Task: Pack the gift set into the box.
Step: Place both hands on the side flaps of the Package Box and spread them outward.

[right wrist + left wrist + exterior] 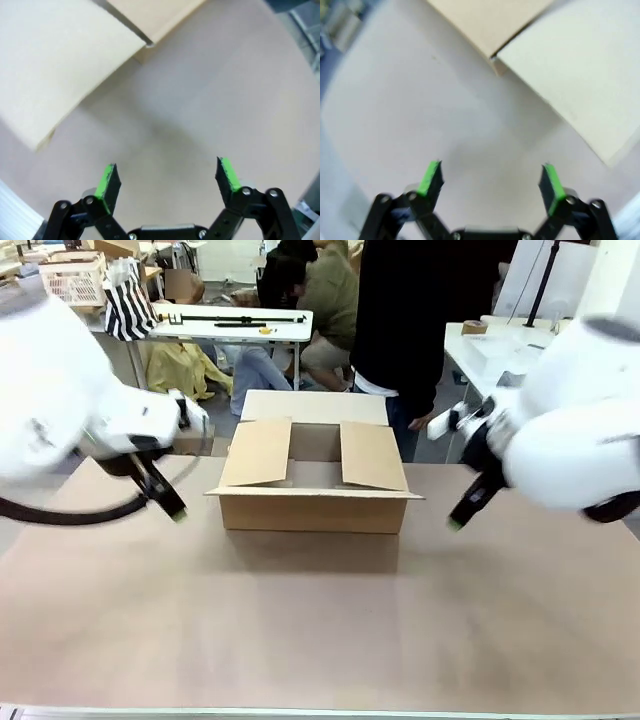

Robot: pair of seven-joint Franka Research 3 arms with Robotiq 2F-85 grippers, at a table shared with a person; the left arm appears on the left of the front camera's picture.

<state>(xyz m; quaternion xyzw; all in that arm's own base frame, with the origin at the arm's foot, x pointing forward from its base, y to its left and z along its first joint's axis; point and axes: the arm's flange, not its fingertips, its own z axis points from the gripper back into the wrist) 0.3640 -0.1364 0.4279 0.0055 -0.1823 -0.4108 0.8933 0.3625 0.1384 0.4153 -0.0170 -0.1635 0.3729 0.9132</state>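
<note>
Counter (320,630) spreads brown and flat nearest, then both claws hang spread and empty, left claw (174,509) at nine o'clock and right claw (456,522) at three o'clock of the box (312,512), which sits mid-counter with side flaps (258,452) lying inward, probably light, stiff-walled, best gripped by a flap edge.

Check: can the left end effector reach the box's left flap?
Probably yes: the left end effector hangs open beside the box, just table between them, nothing on the left flap.
</note>
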